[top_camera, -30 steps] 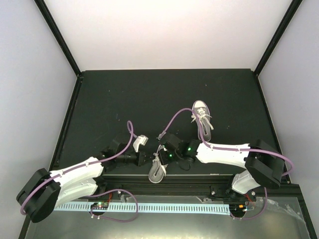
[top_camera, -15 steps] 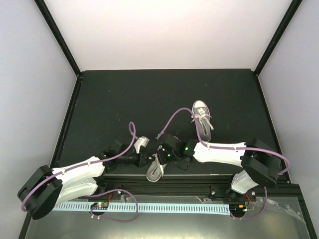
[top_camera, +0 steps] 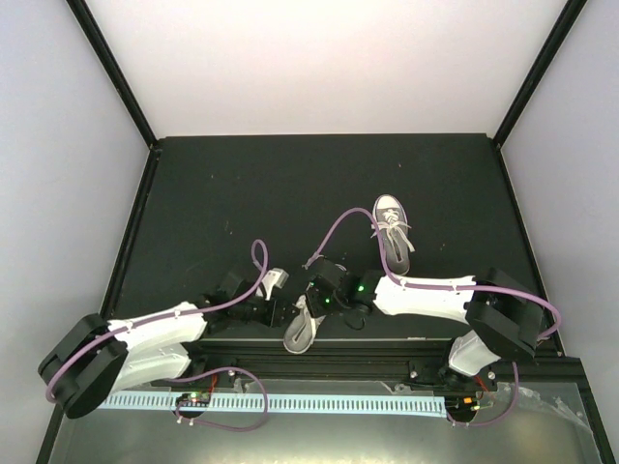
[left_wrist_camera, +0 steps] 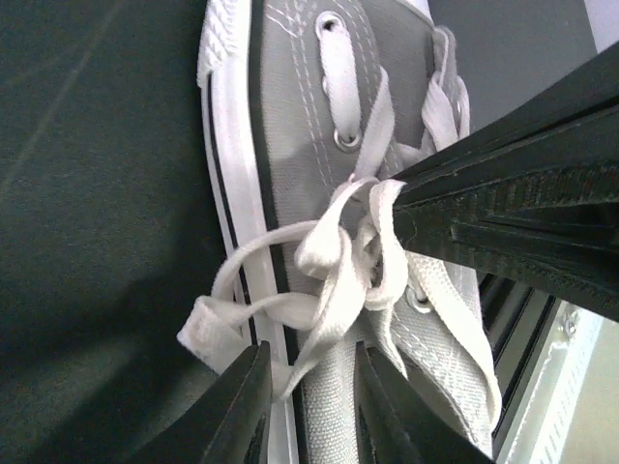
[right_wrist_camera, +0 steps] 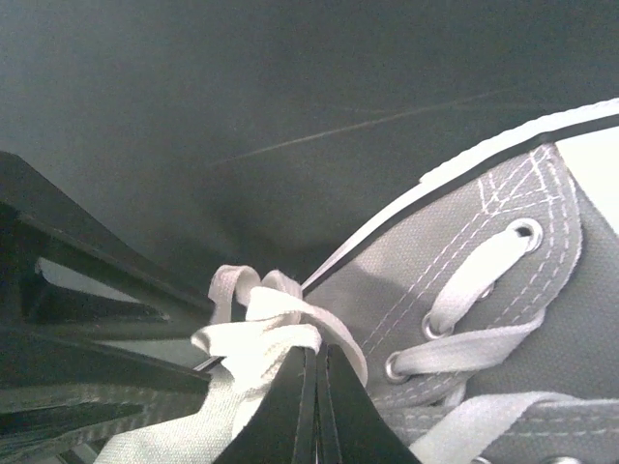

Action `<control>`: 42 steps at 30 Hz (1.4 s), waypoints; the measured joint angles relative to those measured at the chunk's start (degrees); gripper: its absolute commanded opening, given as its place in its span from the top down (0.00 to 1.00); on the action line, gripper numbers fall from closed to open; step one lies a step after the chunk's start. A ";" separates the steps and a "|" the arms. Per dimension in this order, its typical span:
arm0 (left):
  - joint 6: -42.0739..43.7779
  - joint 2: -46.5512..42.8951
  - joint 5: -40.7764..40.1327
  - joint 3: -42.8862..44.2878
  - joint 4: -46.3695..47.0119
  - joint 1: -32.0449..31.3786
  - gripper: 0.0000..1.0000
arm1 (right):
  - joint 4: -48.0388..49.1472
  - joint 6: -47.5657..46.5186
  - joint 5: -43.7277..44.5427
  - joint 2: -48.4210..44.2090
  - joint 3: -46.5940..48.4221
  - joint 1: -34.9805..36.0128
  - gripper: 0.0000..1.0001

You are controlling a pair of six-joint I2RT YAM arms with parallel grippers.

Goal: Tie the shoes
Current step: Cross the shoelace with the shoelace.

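Observation:
One of the shoes (top_camera: 300,333), grey canvas with a white sole, lies near the table's front edge between both grippers. Its white laces are bunched into a knot (left_wrist_camera: 360,237) with a loose loop (left_wrist_camera: 208,324) hanging over the sole. My left gripper (left_wrist_camera: 311,362) stands a little open astride a lace strand and the shoe's side. My right gripper (right_wrist_camera: 314,353) is shut, its tips pinching the lace bundle (right_wrist_camera: 256,343) at the knot. The other shoe (top_camera: 392,232) lies further back on the right, with no gripper near it.
The black mat (top_camera: 242,193) ends at a metal front rail (top_camera: 329,353) just in front of the near shoe. Purple cables (top_camera: 256,261) arch over both arms. Pale walls close in the table's left, right and back. The right gripper's black body (left_wrist_camera: 522,184) crowds the left wrist view.
My left gripper's jaws have parted from shut to slightly open. The near shoe has slid a little to the left. The right gripper has stayed shut on the lace.

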 measured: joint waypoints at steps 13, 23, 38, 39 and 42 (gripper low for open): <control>1.77 -2.71 -5.27 3.13 -3.50 0.52 0.34 | 0.22 -0.02 1.49 -0.31 -0.74 -0.15 0.98; 2.49 6.27 0.92 3.91 3.45 4.72 0.29 | -0.02 -0.02 1.49 -1.66 -1.03 -0.13 0.98; 2.56 0.22 4.98 2.47 4.44 6.23 0.14 | -8.33 -0.35 1.75 -19.02 -4.83 -0.87 0.98; 2.56 0.00 5.42 2.14 4.33 6.23 0.13 | -8.87 -0.46 1.90 -19.34 -5.05 -1.22 0.98; 2.56 -0.72 6.60 1.33 3.96 6.21 0.14 | -10.32 -0.50 2.36 -20.65 -6.10 -2.05 0.98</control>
